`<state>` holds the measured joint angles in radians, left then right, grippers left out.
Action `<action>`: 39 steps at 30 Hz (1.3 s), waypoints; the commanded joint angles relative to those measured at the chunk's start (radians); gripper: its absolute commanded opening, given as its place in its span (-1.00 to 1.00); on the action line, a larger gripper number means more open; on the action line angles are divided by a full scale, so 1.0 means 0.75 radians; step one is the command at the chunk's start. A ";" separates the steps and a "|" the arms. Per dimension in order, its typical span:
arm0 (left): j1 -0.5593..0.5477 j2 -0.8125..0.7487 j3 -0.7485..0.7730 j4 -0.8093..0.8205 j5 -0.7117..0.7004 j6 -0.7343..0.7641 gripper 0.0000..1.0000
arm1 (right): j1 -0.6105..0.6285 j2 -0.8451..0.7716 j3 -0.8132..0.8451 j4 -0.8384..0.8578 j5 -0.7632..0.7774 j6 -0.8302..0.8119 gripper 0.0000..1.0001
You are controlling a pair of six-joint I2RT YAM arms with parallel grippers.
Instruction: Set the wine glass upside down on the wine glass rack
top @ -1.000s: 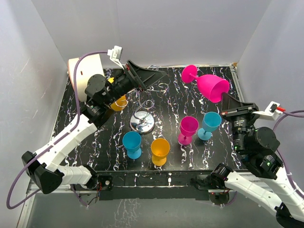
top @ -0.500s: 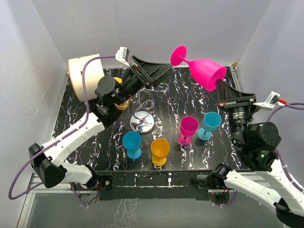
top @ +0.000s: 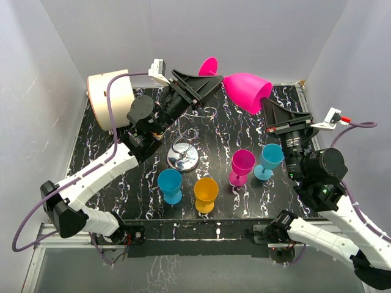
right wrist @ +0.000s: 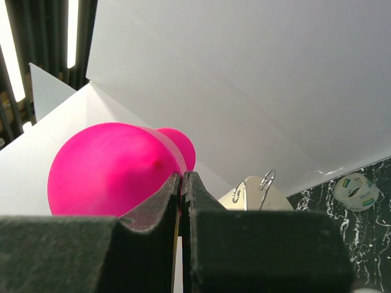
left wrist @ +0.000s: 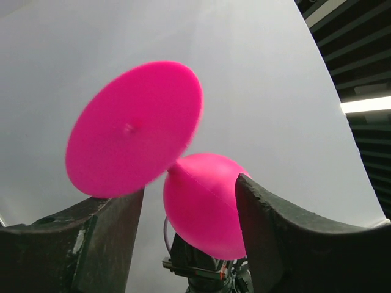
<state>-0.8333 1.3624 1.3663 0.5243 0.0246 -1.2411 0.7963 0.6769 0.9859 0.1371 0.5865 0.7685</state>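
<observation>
Right end effector (top: 266,107) clamped shut on the rim of the pink wine glass (top: 245,90), which is held sideways in the air, foot toward the left end effector (top: 212,84). Left jaws part open either side of the stem, no grip seen; probably a handover for inverting. Wine glass rack (top: 182,155) stands below on the bench (top: 131,195), with a blue glass (top: 170,183) and an orange glass (top: 206,192) crowding its near side

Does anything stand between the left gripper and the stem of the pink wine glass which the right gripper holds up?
Nothing visible does. The right gripper holds the pink wine glass by its rim, and the glass's foot and stem lie just before the open left gripper, with nothing between.
</observation>
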 commanded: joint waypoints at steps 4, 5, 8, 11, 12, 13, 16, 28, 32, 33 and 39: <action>-0.004 -0.067 0.052 0.079 -0.102 0.067 0.05 | -0.004 0.010 0.046 0.099 -0.168 0.030 -1.00; -0.004 -0.068 0.052 0.086 -0.109 0.066 0.04 | -0.004 0.012 0.047 0.098 -0.192 0.030 -1.00; -0.004 -0.068 0.054 0.133 -0.129 0.072 -0.02 | -0.004 0.027 0.048 0.102 -0.274 0.022 -1.00; -0.004 -0.074 0.067 0.174 -0.151 0.094 -0.12 | -0.004 0.040 0.036 0.107 -0.370 -0.001 -1.00; -0.004 -0.080 0.067 0.185 -0.157 0.108 -0.18 | -0.004 0.040 0.028 0.111 -0.399 -0.005 -1.00; -0.004 -0.088 0.065 0.200 -0.166 0.119 -0.23 | -0.004 0.039 0.016 0.123 -0.426 -0.011 -1.00; -0.004 -0.113 0.046 0.226 -0.191 0.146 -0.35 | -0.004 0.032 -0.011 0.146 -0.488 -0.018 -1.00; -0.004 -0.154 0.012 0.296 -0.229 0.250 -1.00 | -0.004 0.056 -0.010 0.112 -0.546 -0.041 -1.00; -0.004 -0.157 0.004 0.312 -0.240 0.268 -1.00 | -0.005 0.055 -0.006 0.088 -0.544 -0.049 -0.82; -0.004 -0.159 -0.002 0.316 -0.244 0.283 -1.00 | -0.004 0.053 -0.002 0.079 -0.546 -0.061 -0.64; -0.004 -0.219 -0.049 0.342 -0.262 0.469 -1.00 | -0.004 -0.004 -0.034 -0.089 -0.465 -0.061 0.13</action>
<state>-0.8394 1.2770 1.3411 0.7029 -0.1375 -1.0161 0.7910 0.7136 0.9684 0.1417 0.2070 0.7368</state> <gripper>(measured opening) 0.140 0.518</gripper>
